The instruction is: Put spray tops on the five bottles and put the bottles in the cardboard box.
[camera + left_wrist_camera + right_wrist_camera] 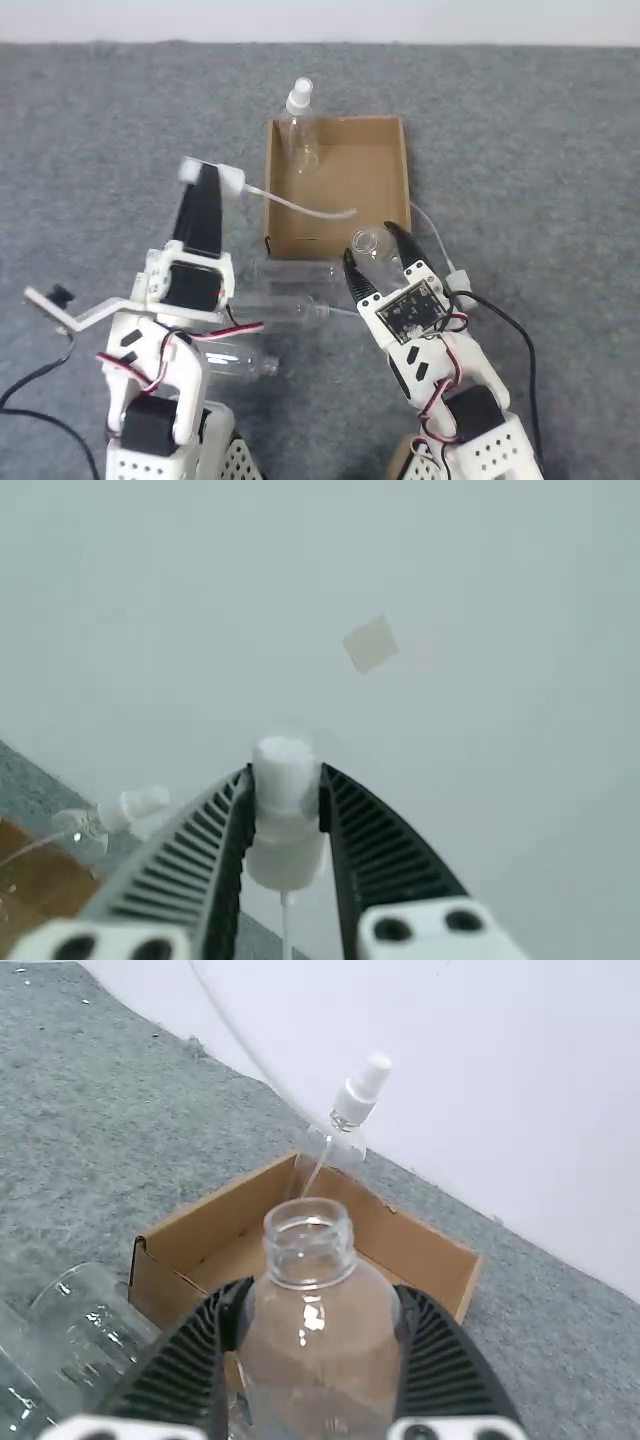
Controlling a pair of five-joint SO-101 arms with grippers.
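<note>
Presently, step in hand: fitting a top to a bottle. Left jaws closed on the head of a spray top [228,179], held above the tabletop [520,150] beside the cardboard box [404,170], its dip tube [300,207] trailing across the box. Right jaws clamped round an open bottle [308,1245] at the box's near edge. Recommended: guide the tube tip into the neck first, align the cap with the neck, then seat it while the bottle is kept steady. Also listed: capped bottle [299,125] standing in the box's far corner; bare bottles [290,272] lying between the arms.
</note>
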